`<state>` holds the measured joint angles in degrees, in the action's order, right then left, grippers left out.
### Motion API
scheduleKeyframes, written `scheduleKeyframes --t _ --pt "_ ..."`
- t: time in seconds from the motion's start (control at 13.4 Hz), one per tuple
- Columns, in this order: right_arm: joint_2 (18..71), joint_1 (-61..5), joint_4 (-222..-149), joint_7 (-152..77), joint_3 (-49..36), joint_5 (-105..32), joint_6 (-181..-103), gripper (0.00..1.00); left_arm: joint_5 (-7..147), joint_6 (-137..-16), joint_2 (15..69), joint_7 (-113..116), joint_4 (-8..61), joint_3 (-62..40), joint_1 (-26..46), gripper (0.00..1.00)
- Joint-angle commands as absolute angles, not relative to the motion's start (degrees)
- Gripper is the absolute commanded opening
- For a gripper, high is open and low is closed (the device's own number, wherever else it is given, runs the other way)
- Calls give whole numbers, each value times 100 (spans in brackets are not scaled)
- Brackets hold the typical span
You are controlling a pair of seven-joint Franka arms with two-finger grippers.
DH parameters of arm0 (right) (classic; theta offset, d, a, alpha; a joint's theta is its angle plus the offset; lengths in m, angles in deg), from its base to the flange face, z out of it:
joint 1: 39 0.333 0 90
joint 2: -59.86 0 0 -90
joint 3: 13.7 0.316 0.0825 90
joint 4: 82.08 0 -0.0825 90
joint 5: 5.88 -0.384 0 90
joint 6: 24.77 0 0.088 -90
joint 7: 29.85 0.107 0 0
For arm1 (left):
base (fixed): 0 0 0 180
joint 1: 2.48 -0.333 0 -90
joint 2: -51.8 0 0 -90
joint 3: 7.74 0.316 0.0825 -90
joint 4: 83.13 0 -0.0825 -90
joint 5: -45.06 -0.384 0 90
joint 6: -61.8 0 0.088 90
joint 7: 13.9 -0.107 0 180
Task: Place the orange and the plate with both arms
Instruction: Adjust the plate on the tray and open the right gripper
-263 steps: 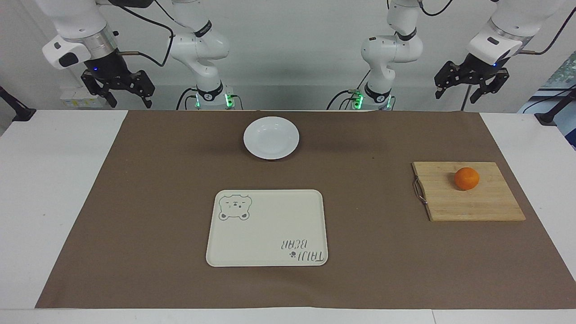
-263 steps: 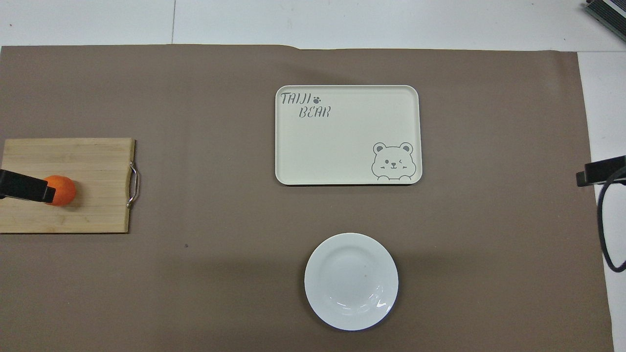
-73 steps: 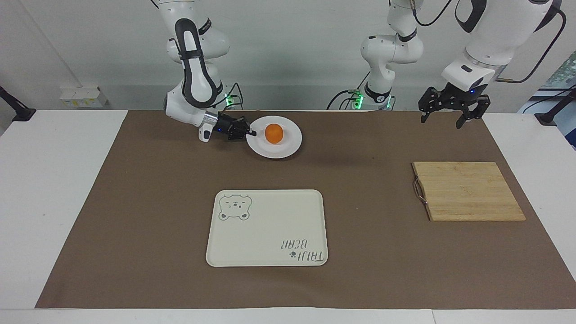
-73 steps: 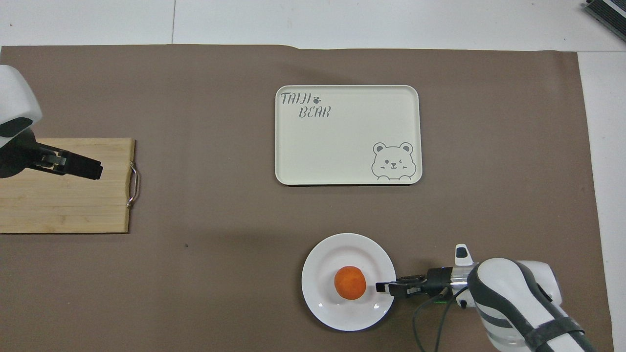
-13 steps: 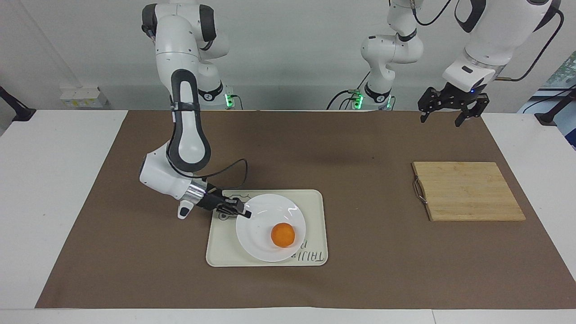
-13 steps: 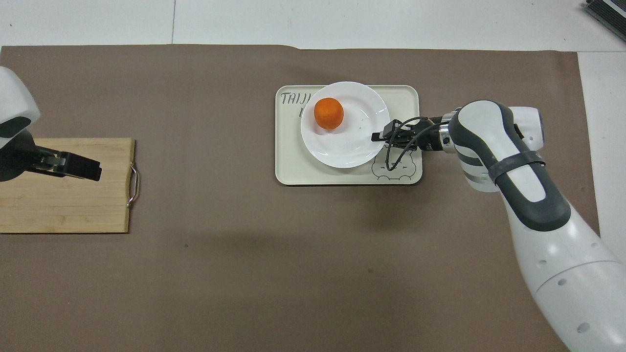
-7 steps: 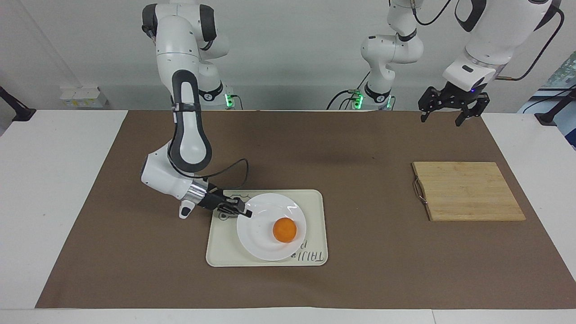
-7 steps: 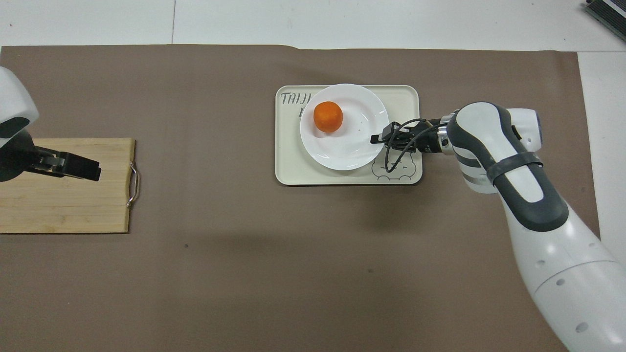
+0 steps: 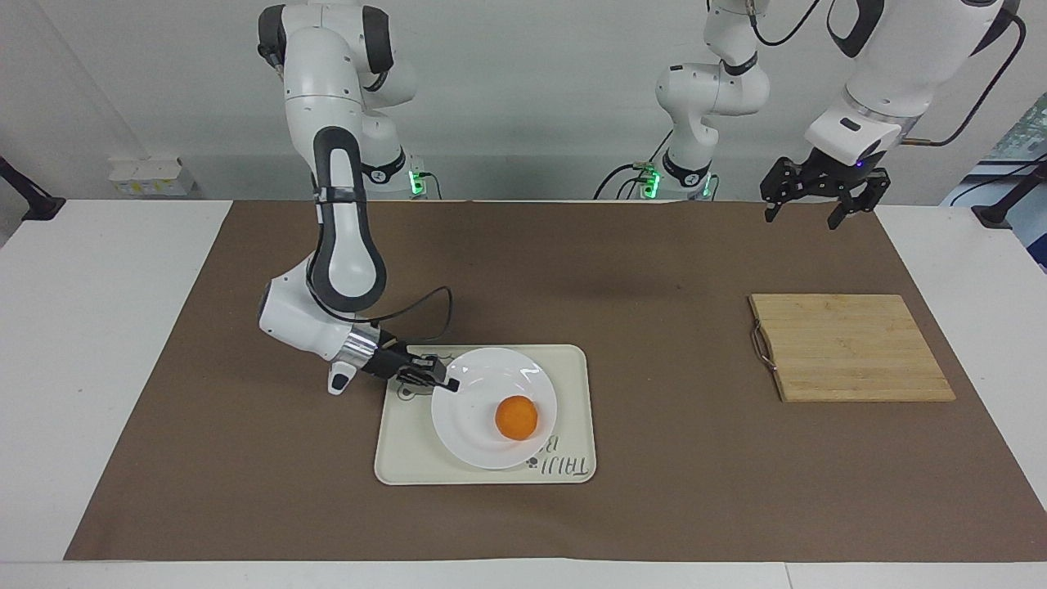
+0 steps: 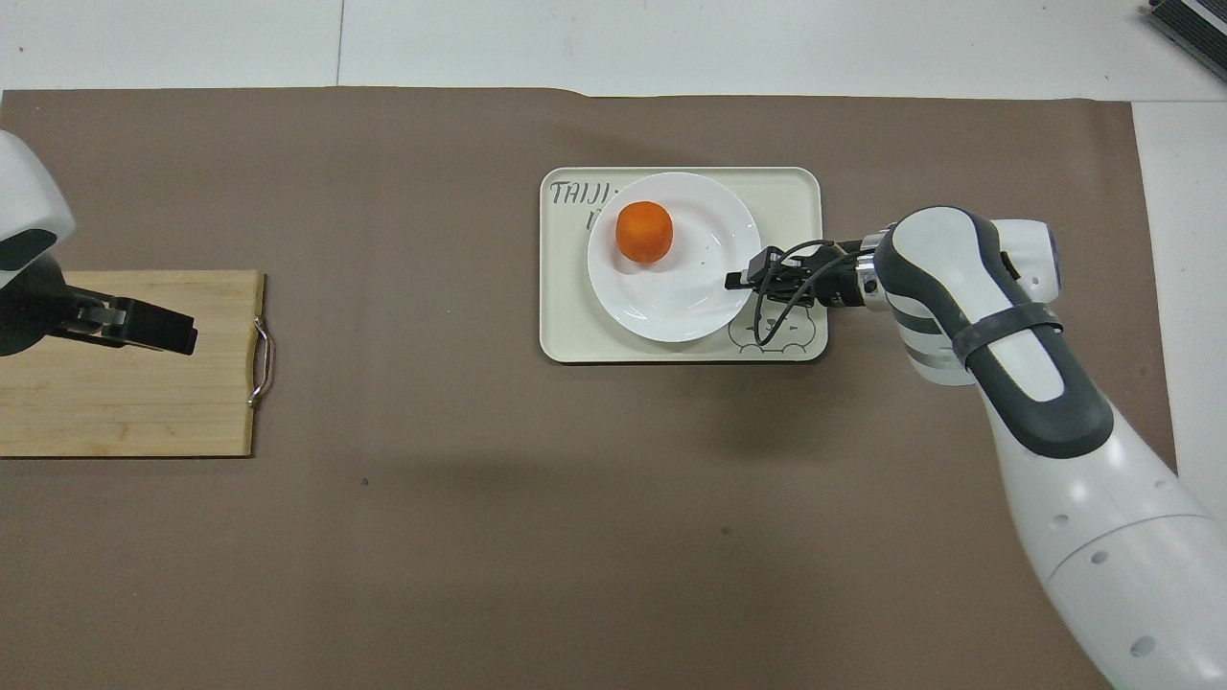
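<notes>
The white plate (image 9: 468, 427) (image 10: 671, 309) lies on the cream bear tray (image 9: 399, 458) (image 10: 573, 335), and the orange (image 9: 516, 417) (image 10: 643, 231) sits in the plate's half farther from the robots. My right gripper (image 9: 448, 384) (image 10: 733, 280) reaches in low from the right arm's end of the table. It is shut on the plate's rim. My left gripper (image 9: 818, 209) (image 10: 182, 335) hangs open and empty in the air over the wooden cutting board (image 9: 851, 348) (image 10: 134, 402); that arm waits.
A brown mat (image 9: 654, 491) covers most of the table. The bare cutting board with its metal handle lies toward the left arm's end. The right arm's forearm and cable hang over the mat beside the tray.
The right gripper has drawn the plate with the orange a little toward the robots over the tray. The left arm now holds still.
</notes>
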<state>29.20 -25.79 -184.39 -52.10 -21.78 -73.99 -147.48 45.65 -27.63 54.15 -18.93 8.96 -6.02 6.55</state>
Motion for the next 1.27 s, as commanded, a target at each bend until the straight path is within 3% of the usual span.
scheduleKeyframes --t 0.0,0.37,1.19 --pt "2998 -2538 -18658 -5173 -2170 -7215 -14878 100 4515 -2741 5505 -1865 942 -634 596 100" --pt "2998 -2573 -18544 -5156 -2196 -7128 -14878 100 4515 -2749 5496 -1865 950 -634 596 100" --pt "3358 -2617 -18403 -4884 -2301 -5091 -15247 100 4515 -2749 5496 -1865 941 -634 596 100"
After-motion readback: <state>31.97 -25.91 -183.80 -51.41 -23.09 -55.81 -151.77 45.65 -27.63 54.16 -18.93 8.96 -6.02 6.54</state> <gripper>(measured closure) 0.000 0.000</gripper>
